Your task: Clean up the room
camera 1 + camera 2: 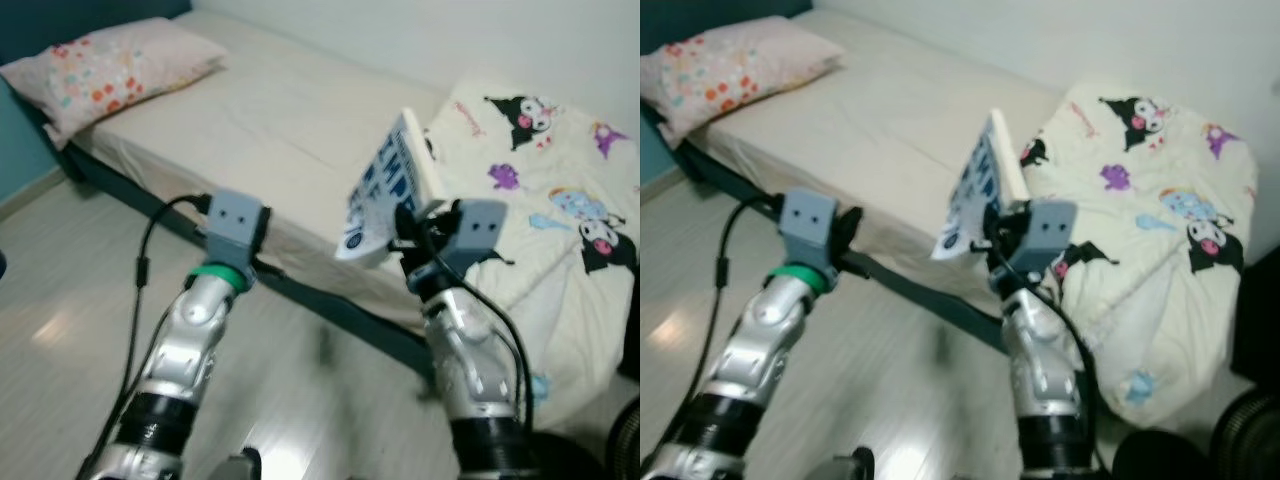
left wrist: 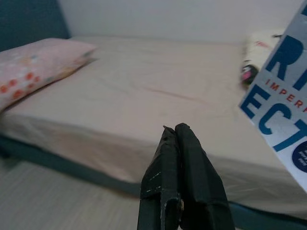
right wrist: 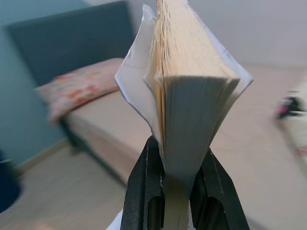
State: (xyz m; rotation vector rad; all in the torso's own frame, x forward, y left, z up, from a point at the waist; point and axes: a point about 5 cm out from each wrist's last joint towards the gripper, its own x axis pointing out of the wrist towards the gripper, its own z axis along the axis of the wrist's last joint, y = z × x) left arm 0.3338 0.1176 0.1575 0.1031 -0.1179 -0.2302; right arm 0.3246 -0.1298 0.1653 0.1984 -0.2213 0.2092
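A white paperback book [image 1: 385, 190] with blue lettering is held upright and tilted above the bed's near edge, my right gripper [image 1: 408, 232] shut on its lower end. In the right wrist view the black fingers [image 3: 144, 191] clamp both sides of the book [image 3: 187, 86], whose pages fan out above them. My left gripper [image 2: 175, 143] is raised in front of the bed with its two black fingers pressed together and nothing between them. The book's cover [image 2: 283, 105] shows at the side of the left wrist view.
A bed [image 1: 270, 120] with a beige sheet and a dark frame runs across the view. A floral pillow [image 1: 105, 70] lies at its far left end. A cartoon-print quilt [image 1: 560, 200] is heaped on the right. Pale wood floor [image 1: 70, 290] lies in front.
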